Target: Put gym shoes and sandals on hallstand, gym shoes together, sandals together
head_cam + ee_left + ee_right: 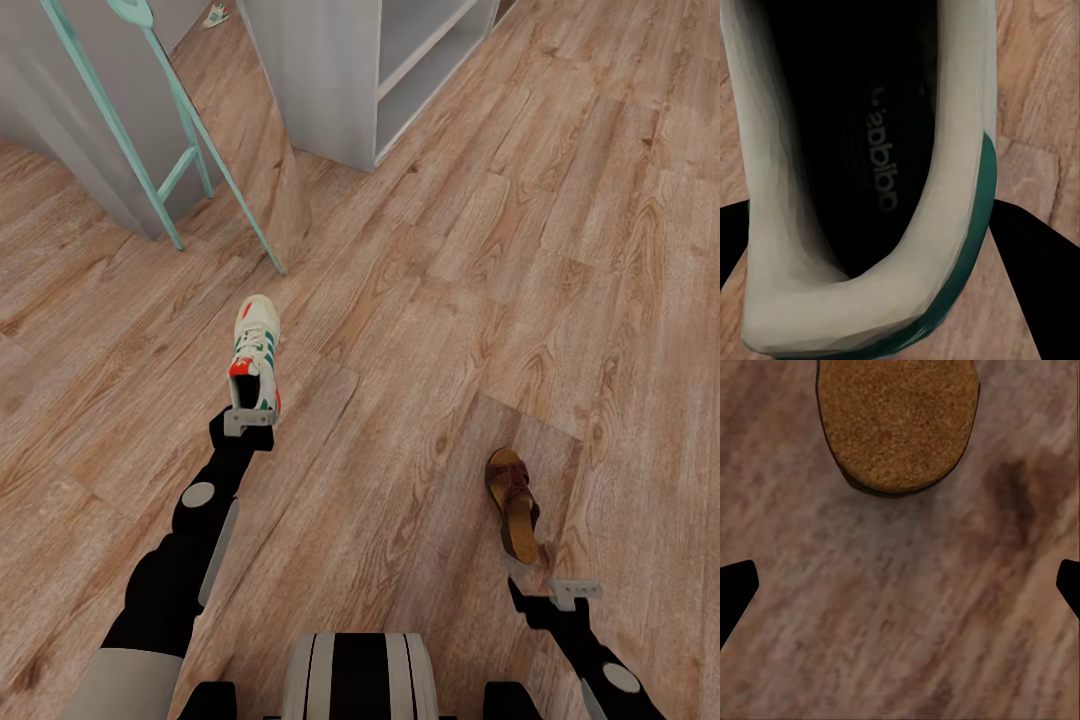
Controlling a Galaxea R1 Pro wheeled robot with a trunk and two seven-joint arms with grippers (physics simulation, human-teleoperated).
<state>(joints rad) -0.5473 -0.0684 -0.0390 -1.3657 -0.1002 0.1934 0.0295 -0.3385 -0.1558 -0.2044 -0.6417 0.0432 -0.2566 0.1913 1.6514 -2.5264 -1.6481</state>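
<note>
1. Gym shoe (255, 352) held at the heel by the left gripper (249, 420), toe toward 12 o'clock, near the centre of the head view; in the left wrist view the heel collar (847, 300) sits between the dark fingertips (1035, 277), so closed on the shoe.
2. Grip only on the heel rim: risk of the shoe pivoting or slipping out during the carry, judged from the long unsupported toe.
3. Brown sandal (511, 502) flat on the corridor floor (420, 300), at 4 o'clock from the shoe, well apart.
4. Right gripper (572, 592) just beside the sandal heel, at 6 o'clock of it; fingertips (735, 589) spread wide, nothing between them, so open. Sandal heel (898, 424) ahead of the fingers, not yet between them: closing now probably catches only floor.
5. Flat thin sandal: likely to slide away if pushed.
6. Hallstand (330, 80) at 12 o'clock, far off; teal-framed stand (160, 130) at 11 o'clock, possible collision for the left arm.
7. Second gym shoe (216, 15) small, at the top edge.
</note>
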